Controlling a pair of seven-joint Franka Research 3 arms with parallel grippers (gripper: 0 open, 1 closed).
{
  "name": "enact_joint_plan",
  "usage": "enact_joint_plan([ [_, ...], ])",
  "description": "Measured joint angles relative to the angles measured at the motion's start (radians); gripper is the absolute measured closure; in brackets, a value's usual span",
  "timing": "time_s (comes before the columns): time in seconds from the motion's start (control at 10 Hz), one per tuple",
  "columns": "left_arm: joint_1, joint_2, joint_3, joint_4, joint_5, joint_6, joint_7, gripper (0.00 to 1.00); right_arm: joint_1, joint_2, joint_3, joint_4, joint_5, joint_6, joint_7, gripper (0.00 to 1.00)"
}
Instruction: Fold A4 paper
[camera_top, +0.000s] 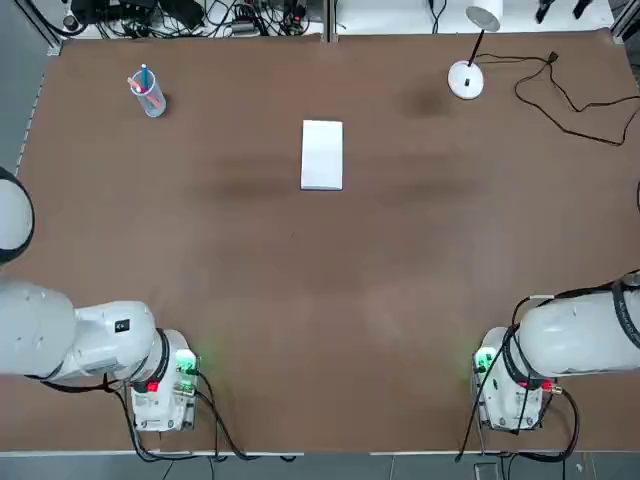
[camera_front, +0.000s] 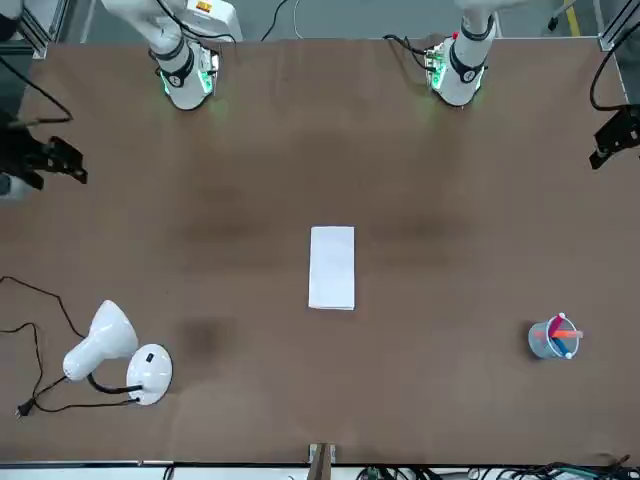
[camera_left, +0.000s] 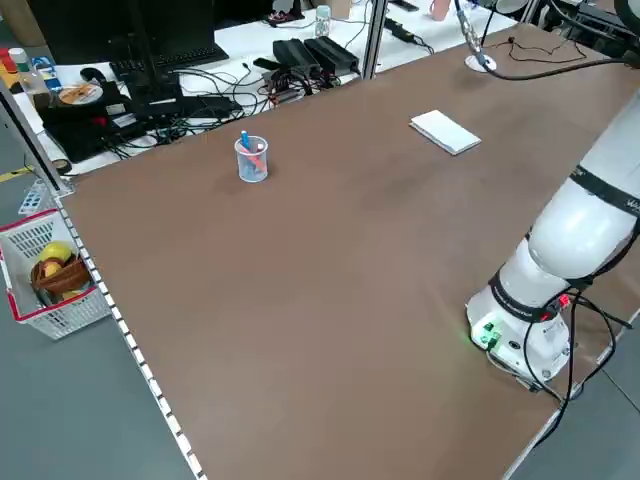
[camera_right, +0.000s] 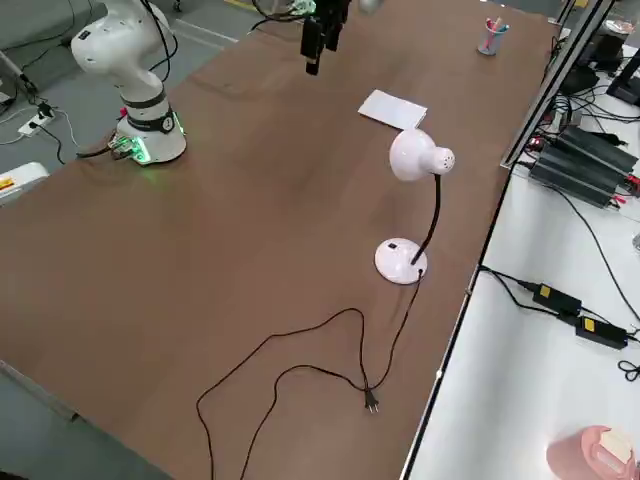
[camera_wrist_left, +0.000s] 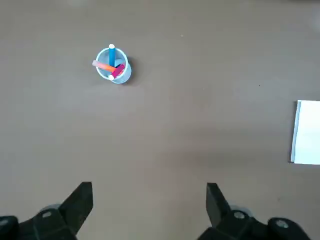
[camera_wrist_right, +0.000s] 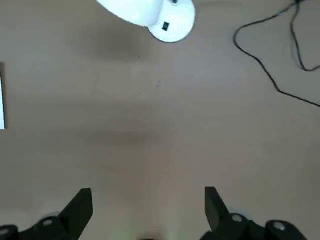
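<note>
- Table (camera_top: 300, 300): brown, flat top, with a few faint darker patches.
- Paper (camera_top: 322, 155): white, lying flat near the middle of the table's far half, as a narrow strip, its long sides running from near to far.
- Cup (camera_top: 150, 98): light blue, upright near the far left corner, with pens (camera_wrist_left: 112, 56) leaning in it.
- Lamp (camera_top: 465, 80): white, its round base on the table to the right of the paper, near the far edge.
- Cord (camera_right: 315, 328): black, in loose bends right of the lamp, plug (camera_right: 371, 399) lying among them.
</note>
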Motion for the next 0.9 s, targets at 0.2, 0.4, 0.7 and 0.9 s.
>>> enact_joint_plan([
  [0.2, 0.000, 0.000, 0.000, -0.011, -0.001, 0.009, 0.000, 0.00, -0.024, 0.000, -0.003, 0.049, 0.000, -0.056, 0.012, 0.01],
  [0.4, -0.001, -0.002, -0.001, -0.011, -0.001, 0.009, 0.000, 0.00, -0.047, 0.001, -0.013, 0.056, -0.001, -0.070, 0.015, 0.01],
  [0.7, -0.001, -0.005, -0.001, -0.011, -0.001, 0.009, 0.000, 0.00, -0.071, 0.002, -0.018, 0.056, -0.001, -0.069, 0.015, 0.01],
  [0.9, -0.001, -0.005, -0.001, -0.010, -0.001, 0.009, 0.000, 0.00, -0.080, 0.003, -0.018, 0.057, -0.001, -0.031, 0.015, 0.01],
])
